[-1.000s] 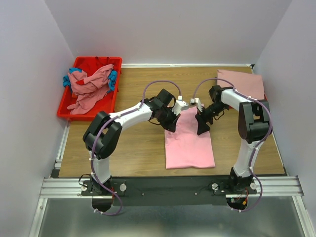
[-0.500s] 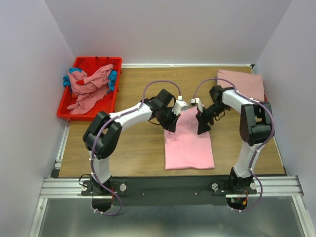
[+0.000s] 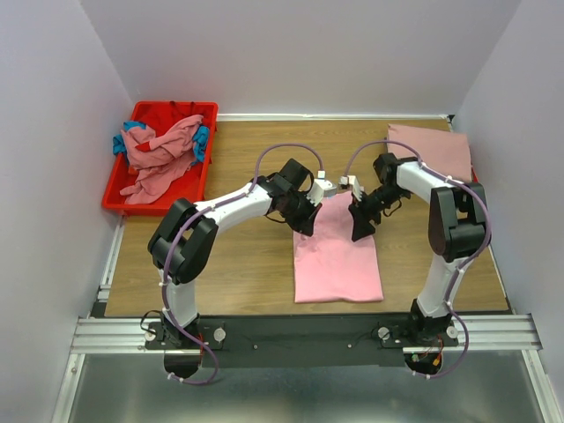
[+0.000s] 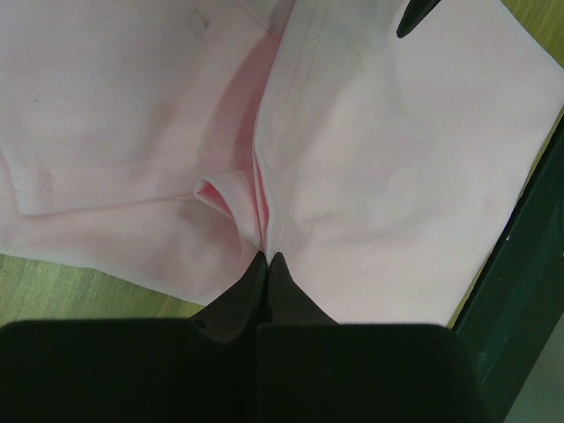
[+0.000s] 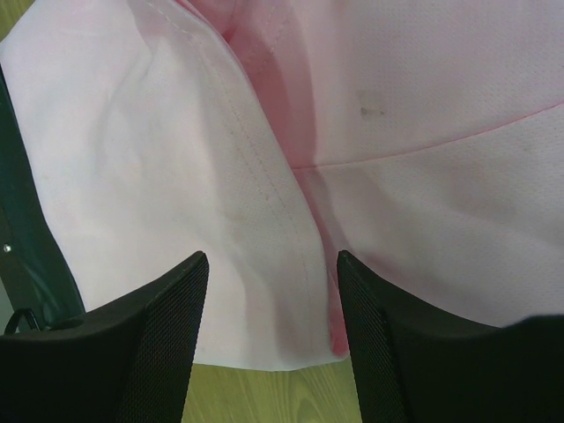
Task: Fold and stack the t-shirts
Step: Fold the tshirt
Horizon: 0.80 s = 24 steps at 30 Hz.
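Barely anything's shifted besides the right elbow creeping outward: pink t-shirt lies flat on the table, stretching lengthwise away from both jaws, left gripper pinching its far-left corner, right gripper spread open straddling its far-right hem.

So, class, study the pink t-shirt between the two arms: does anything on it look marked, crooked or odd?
Yes: a small dark speck sits on the pink t-shirt, like a stain. The cloth also bunches into a ridge where the left fingers pinch it.
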### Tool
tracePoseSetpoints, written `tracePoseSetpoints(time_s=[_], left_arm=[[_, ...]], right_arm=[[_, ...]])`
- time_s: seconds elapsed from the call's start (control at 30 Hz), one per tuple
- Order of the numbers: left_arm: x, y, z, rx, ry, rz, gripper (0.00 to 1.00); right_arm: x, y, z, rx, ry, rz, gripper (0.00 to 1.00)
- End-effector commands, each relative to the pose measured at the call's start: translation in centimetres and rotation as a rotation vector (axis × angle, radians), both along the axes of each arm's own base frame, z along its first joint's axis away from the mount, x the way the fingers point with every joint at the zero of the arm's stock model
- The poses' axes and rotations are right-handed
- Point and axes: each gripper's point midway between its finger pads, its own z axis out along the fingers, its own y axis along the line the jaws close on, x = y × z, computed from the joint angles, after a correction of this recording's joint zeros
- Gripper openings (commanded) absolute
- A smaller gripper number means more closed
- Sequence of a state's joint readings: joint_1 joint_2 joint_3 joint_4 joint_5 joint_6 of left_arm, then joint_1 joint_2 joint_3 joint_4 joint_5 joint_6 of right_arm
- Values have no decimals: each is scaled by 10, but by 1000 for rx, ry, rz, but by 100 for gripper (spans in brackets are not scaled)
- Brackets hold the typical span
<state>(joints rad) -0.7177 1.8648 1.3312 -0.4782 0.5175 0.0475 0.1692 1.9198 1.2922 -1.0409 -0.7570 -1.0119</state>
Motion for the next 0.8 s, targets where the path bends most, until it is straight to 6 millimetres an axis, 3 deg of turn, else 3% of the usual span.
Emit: tracePoseSetpoints(time_s=[0.0,0.17,0.4,0.5,0.53,0.6,0.73,0.77], left_arm=[[0,-7,6,-26,-3,-16,0],[0,-6,5,-24,-1,-15,0],[0,-6,4,-25,0,-14,0],[0,-6,3,-25,1,-13,0],[0,-5,3,-23,2,-12,0],[1,-5,2,-24,0,-10,0],[1,-3,3,-25,-4,-5,0],[1,-3,3,-24,-3,-5,0]], right_arm=[[2,1,-9,-17,4,-7,68],[-6,2,-14,-24,19,6,65],[-18,-1,-19,-46,41,14,51],[-18,-1,-18,-49,42,5,40],[-16,-1,-16,-47,42,-1,31],[-15,0,-13,-45,37,-8,27],[-13,3,-3,-35,27,-23,1],[-12,3,0,-29,25,-26,0]])
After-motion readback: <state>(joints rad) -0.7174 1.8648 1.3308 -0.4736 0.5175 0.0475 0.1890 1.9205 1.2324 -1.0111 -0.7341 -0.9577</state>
